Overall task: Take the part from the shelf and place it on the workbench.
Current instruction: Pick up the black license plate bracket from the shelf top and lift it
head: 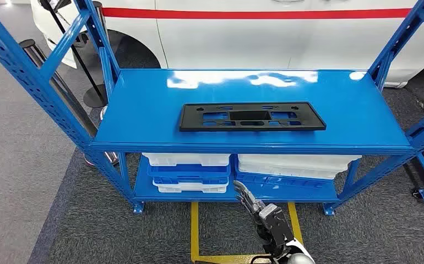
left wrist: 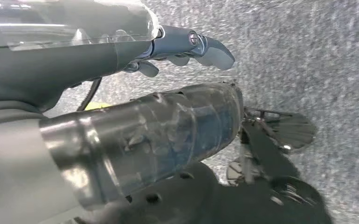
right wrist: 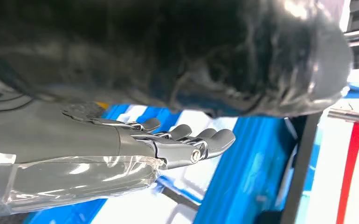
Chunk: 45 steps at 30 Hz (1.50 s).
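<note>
Black plastic part (head: 252,117) lies flat mid top shelf (head: 143,110), well above & beyond right hand (head: 246,197). Right hand holds nothing, fingers apart. Left hand (left wrist: 187,46) over carpet, fingers slightly curled, nothing held.

Bins, floor tape and a parked vehicle

Stacked white and blue bins (head: 188,171) sit just beyond the fingers (head: 244,194) of the right hand (head: 265,212), with a second stack (head: 292,165) beside it. Yellow floor tape (head: 194,231) runs on grey carpet (head: 88,231) below the fingers. Far beyond them stands a white vehicle (head: 254,44) with a red stripe (head: 254,12).
</note>
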Motion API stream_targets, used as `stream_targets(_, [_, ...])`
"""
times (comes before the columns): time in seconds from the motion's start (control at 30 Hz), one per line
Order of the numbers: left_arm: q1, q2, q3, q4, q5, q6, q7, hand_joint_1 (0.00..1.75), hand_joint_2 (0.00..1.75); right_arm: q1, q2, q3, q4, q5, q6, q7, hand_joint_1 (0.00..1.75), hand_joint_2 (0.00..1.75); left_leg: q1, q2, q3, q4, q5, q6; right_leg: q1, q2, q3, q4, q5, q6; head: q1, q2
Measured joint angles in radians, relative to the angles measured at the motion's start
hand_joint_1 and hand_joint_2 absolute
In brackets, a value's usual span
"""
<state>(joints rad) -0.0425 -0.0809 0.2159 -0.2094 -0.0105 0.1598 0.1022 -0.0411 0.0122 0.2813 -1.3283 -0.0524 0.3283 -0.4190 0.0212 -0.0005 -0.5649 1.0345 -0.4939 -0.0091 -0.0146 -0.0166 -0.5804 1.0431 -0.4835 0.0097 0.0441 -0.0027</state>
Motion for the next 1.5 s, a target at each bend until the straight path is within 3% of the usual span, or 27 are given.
stream_targets(0.07, [0.000, 0.000, 0.001, 0.000, 0.000, 0.000, 0.000, 0.00, 0.00, 0.000, -0.001, 0.002, -0.003, 0.001, -0.001, 0.000, 0.00, 0.00, -0.001, -0.001, -0.001, 0.001, 0.001, 0.007, 0.000, 0.000, 0.001, -0.003, 0.003, 0.005, 0.000, 0.000])
stream_targets(0.17, [0.001, 0.000, 0.003, 0.000, -0.002, 0.001, 0.001, 0.00, 0.00, -0.002, -0.004, 0.008, -0.016, 0.012, -0.018, 0.002, 0.00, 0.00, -0.002, -0.003, -0.001, -0.004, 0.008, 0.029, -0.006, 0.001, -0.004, 0.011, -0.011, 0.019, 0.000, 0.000])
stream_targets(0.2, [0.000, 0.000, 0.005, 0.000, -0.003, 0.001, 0.002, 0.00, 0.00, -0.004, -0.005, 0.012, -0.023, 0.024, -0.034, 0.004, 0.00, 0.44, -0.002, -0.003, 0.000, -0.006, 0.011, 0.037, -0.007, 0.003, -0.018, 0.044, -0.033, 0.022, 0.001, 0.000])
stream_targets(0.3, [0.000, 0.000, 0.010, 0.000, -0.007, 0.002, 0.002, 0.00, 0.00, -0.017, -0.011, 0.030, -0.048, 0.071, -0.100, 0.018, 0.00, 1.75, -0.007, -0.003, -0.003, -0.007, 0.013, 0.049, -0.006, 0.006, -0.100, 0.220, -0.117, 0.022, 0.001, 0.000])
stream_targets(0.33, [0.000, 0.000, 0.011, 0.000, -0.009, 0.002, 0.002, 0.00, 0.00, -0.024, -0.013, 0.038, -0.057, 0.089, -0.123, 0.022, 0.00, 1.75, -0.010, -0.004, -0.003, -0.007, 0.013, 0.050, -0.005, 0.006, -0.117, 0.255, -0.122, 0.020, 0.001, 0.000])
stream_targets(0.37, [0.000, 0.000, 0.012, 0.000, -0.012, 0.002, 0.002, 0.00, 0.00, -0.031, -0.015, 0.045, -0.066, 0.107, -0.144, 0.025, 0.00, 1.75, -0.013, -0.005, -0.002, -0.007, 0.012, 0.051, -0.004, 0.007, -0.119, 0.257, -0.110, 0.017, 0.001, 0.000])
stream_targets(0.43, [0.000, 0.000, 0.013, 0.000, -0.018, 0.000, 0.002, 0.00, 0.00, -0.053, -0.019, 0.063, -0.089, 0.145, -0.183, 0.033, 0.00, 1.75, -0.017, -0.007, 0.001, -0.007, 0.012, 0.051, 0.001, 0.009, -0.074, 0.158, -0.045, 0.004, 0.001, 0.000])
stream_targets(0.5, [-0.001, -0.002, 0.014, 0.000, -0.022, -0.002, 0.002, 0.00, 0.00, -0.078, -0.022, 0.080, -0.112, 0.179, -0.214, 0.040, 0.00, 1.75, -0.022, -0.008, 0.001, -0.006, 0.010, 0.048, 0.009, 0.014, -0.021, 0.041, 0.000, -0.009, 0.001, 0.000])
stream_targets(0.57, [-0.002, -0.003, 0.015, 0.000, -0.024, -0.003, 0.003, 0.00, 0.00, -0.096, -0.024, 0.094, -0.129, 0.209, -0.237, 0.047, 0.00, 1.75, -0.022, -0.008, -0.002, -0.006, 0.011, 0.042, 0.015, 0.017, -0.005, 0.001, 0.003, -0.014, 0.000, 0.000])
stream_targets(0.67, [-0.002, -0.003, 0.018, 0.000, -0.030, -0.004, 0.009, 0.00, 0.00, -0.116, -0.027, 0.117, -0.142, 0.248, -0.264, 0.056, 0.00, 1.75, -0.020, -0.007, -0.006, 0.004, -0.002, 0.026, 0.009, 0.015, 0.002, -0.018, 0.011, -0.022, 0.000, 0.000])
stream_targets(0.73, [-0.002, -0.003, 0.019, 0.000, -0.033, -0.005, 0.012, 0.00, 0.00, -0.130, -0.028, 0.135, -0.145, 0.271, -0.280, 0.061, 0.00, 1.75, -0.017, -0.006, -0.039, 0.079, -0.048, 0.017, 0.004, 0.012, 0.007, -0.028, 0.016, -0.029, -0.001, 0.000])
stream_targets(0.8, [-0.001, -0.003, 0.022, 0.000, -0.035, -0.005, 0.014, 0.00, 0.00, -0.139, -0.030, 0.152, -0.146, 0.290, -0.295, 0.065, 0.00, 1.75, -0.013, -0.006, -0.098, 0.199, -0.102, 0.009, 0.004, 0.009, 0.006, -0.028, 0.016, -0.032, -0.001, 0.000])
stream_targets(0.83, [-0.001, -0.003, 0.023, 0.001, -0.035, -0.006, 0.014, 0.00, 0.00, -0.141, -0.030, 0.159, -0.146, 0.300, -0.304, 0.067, 0.00, 1.75, -0.010, -0.006, -0.118, 0.239, -0.111, 0.004, 0.004, 0.008, 0.006, -0.027, 0.015, -0.032, -0.001, 0.000])
stream_targets(0.87, [0.000, -0.003, 0.024, 0.001, -0.035, -0.006, 0.014, 0.00, 0.00, -0.143, -0.031, 0.166, -0.146, 0.313, -0.314, 0.070, 0.00, 1.75, -0.006, -0.005, -0.123, 0.247, -0.101, 0.000, 0.003, 0.007, 0.006, -0.025, 0.014, -0.031, -0.001, 0.000])
stream_targets(0.9, [0.001, -0.003, 0.026, 0.001, -0.036, -0.006, 0.014, 0.00, 0.00, -0.145, -0.032, 0.172, -0.146, 0.334, -0.330, 0.074, 0.00, 1.75, -0.002, -0.005, -0.110, 0.216, -0.073, -0.003, 0.001, 0.007, 0.006, -0.022, 0.012, -0.029, -0.001, 0.000])
stream_targets(0.97, [0.001, -0.002, 0.030, 0.001, -0.038, -0.006, 0.015, 0.00, 0.00, -0.152, -0.034, 0.184, -0.146, 0.387, -0.371, 0.084, 0.00, 1.75, 0.004, -0.003, -0.052, 0.094, -0.011, -0.007, -0.002, 0.007, 0.006, -0.014, 0.005, -0.021, -0.001, 0.000])
stream_targets(1.03, [-0.001, -0.003, 0.033, 0.001, -0.039, -0.007, 0.015, 0.00, 0.00, -0.160, -0.036, 0.194, -0.148, 0.427, -0.403, 0.092, 0.00, 1.75, 0.002, -0.003, -0.016, 0.014, 0.011, -0.002, -0.001, 0.007, 0.002, -0.004, -0.001, -0.008, -0.001, 0.000])
stream_targets(1.13, [0.000, -0.003, 0.036, 0.001, -0.041, -0.007, 0.016, 0.00, 0.00, -0.166, -0.039, 0.204, -0.151, 0.484, -0.442, 0.105, 0.00, 1.75, -0.002, -0.007, -0.015, 0.004, 0.011, 0.016, 0.001, 0.006, -0.002, -0.002, -0.001, 0.007, -0.001, 0.000])
stream_targets(1.2, [0.001, -0.002, 0.037, 0.001, -0.043, -0.007, 0.017, 0.00, 0.00, -0.172, -0.043, 0.213, -0.151, 0.553, -0.488, 0.123, 0.00, 1.75, -0.002, -0.006, -0.014, -0.001, 0.016, 0.029, -0.003, 0.007, -0.014, 0.027, -0.024, 0.015, -0.001, 0.000])
stream_targets(1.3, [0.000, -0.002, 0.037, 0.001, -0.045, -0.008, 0.018, 0.00, 0.00, -0.178, -0.051, 0.225, -0.150, 0.638, -0.547, 0.148, 0.00, 1.75, -0.005, -0.006, -0.013, -0.003, 0.017, 0.043, -0.004, 0.010, -0.093, 0.195, -0.107, 0.020, -0.001, 0.000])
stream_targets(1.33, [0.000, -0.002, 0.038, 0.001, -0.046, -0.008, 0.018, 0.00, 0.00, -0.178, -0.053, 0.227, -0.149, 0.660, -0.560, 0.156, 0.00, 1.75, -0.007, -0.006, -0.013, -0.003, 0.016, 0.045, -0.004, 0.011, -0.121, 0.249, -0.123, 0.020, -0.001, 0.000])
stream_targets(1.37, [0.001, -0.002, 0.038, 0.001, -0.047, -0.008, 0.018, 0.00, 0.00, -0.178, -0.055, 0.230, -0.148, 0.684, -0.575, 0.165, 0.00, 1.75, -0.008, -0.007, -0.012, -0.003, 0.015, 0.046, -0.004, 0.011, -0.136, 0.272, -0.120, 0.018, -0.001, 0.000])
stream_targets(1.4, [0.001, -0.002, 0.038, 0.001, -0.050, -0.009, 0.018, 0.00, 0.00, -0.178, -0.056, 0.233, -0.146, 0.714, -0.594, 0.178, 0.00, 1.75, -0.010, -0.008, -0.010, -0.003, 0.014, 0.047, -0.003, 0.012, -0.133, 0.260, -0.099, 0.015, -0.001, 0.000])
stream_targets(1.5, [0.001, -0.003, 0.038, 0.001, -0.058, -0.011, 0.019, 0.00, 0.00, -0.185, -0.060, 0.245, -0.140, 0.861, -0.683, 0.238, 0.00, 1.75, -0.014, -0.010, -0.005, -0.002, 0.010, 0.044, 0.008, 0.014, -0.054, 0.076, -0.001, -0.006, -0.001, 0.000])
